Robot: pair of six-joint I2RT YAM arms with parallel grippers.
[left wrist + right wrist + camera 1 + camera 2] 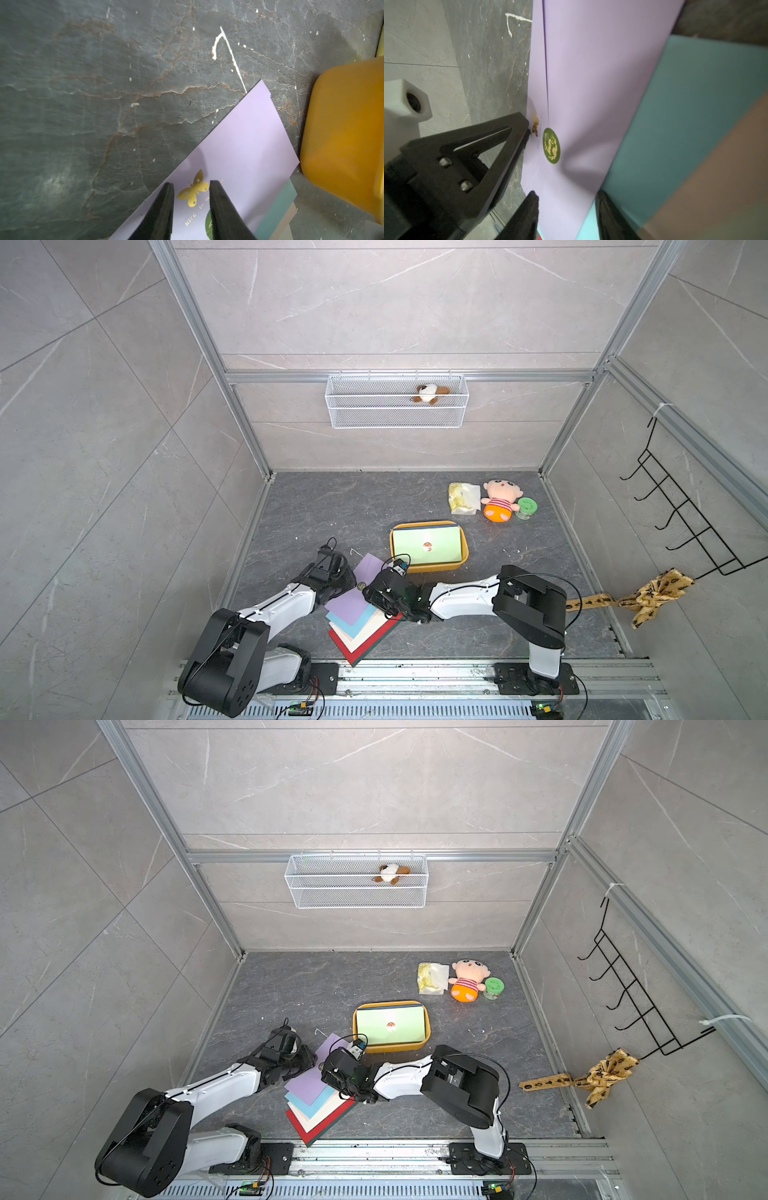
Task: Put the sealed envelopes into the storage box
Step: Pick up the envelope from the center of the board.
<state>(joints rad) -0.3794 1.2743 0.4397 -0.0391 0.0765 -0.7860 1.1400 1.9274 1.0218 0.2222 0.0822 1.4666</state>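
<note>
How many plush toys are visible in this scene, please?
2. A brown-and-white plush toy lies in the hanging wire basket; a striped-shirt doll lies on the table, between the plastic packet and green jar.

I get bright, even light in both top views, bowed at the edges. Past my right gripper the light blue envelope blurs, with a soft shadow beside the green seal.

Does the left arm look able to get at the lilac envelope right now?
Probably yes: the left hand is open right at the lilac envelope, which tops the stack uncovered. The right hand crowds the same envelope, though.
</note>
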